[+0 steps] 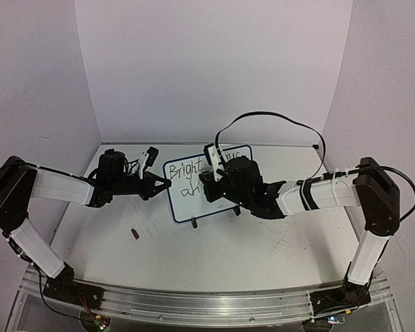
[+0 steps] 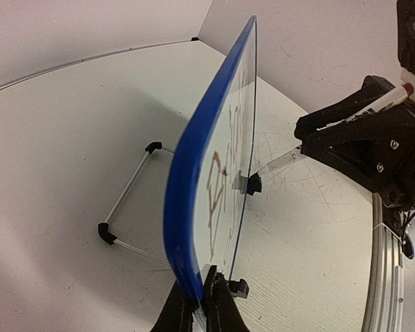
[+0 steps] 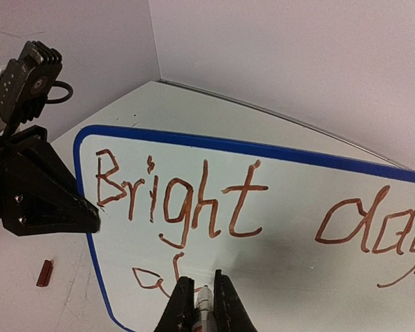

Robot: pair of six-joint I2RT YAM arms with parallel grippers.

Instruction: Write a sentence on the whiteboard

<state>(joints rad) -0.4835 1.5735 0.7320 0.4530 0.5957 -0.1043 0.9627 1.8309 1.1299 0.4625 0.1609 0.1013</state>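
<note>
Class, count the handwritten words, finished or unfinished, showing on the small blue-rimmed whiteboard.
3 on the blue-rimmed whiteboard: "Bright" upper left; "day" upper right, cut by the frame edge; a begun word below "Bright", above the white marker. Further letters may be hidden.

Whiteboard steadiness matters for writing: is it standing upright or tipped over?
Upright. The whiteboard stands on edge on its wire stand, the left gripper clamping its blue rim.
</note>
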